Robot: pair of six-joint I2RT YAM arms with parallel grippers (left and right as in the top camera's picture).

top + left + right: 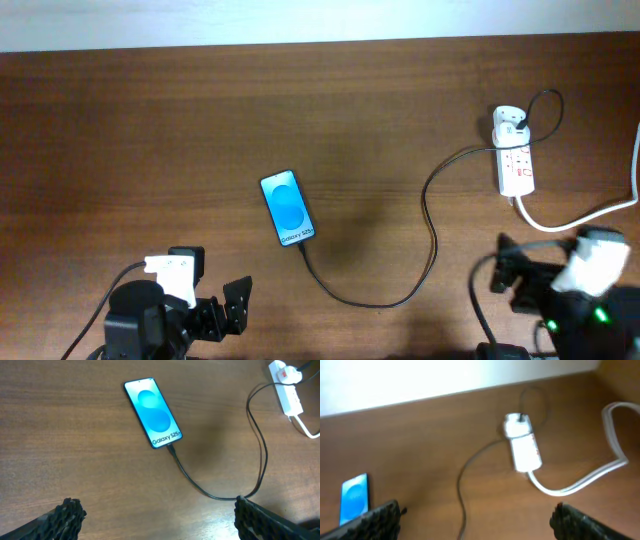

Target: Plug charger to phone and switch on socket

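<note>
Blue-lit phone (288, 209) wears the black charger (425, 196); left gripper (157, 511) and right gripper (475, 512) gape empty.

At left gripper (159, 519): matte black fingers (65, 521), surfaces knobbly and ribbed, edges jagged. Carries a white block (170, 268) just behind the fingers, atop a round black wrist housing (135, 310). Trails a thin black cable (108, 300) looping off the outer side of the wrist.

At right gripper (470, 521): same black, rough-textured fingers (577, 521). Bears a rounded white cover (592, 262) behind the fingers, over a black body. Shows two small green lights (600, 316) at the wrist. Runs a black lead (478, 305) curving along the inner side.

Screws and markings too small to make out.
</note>
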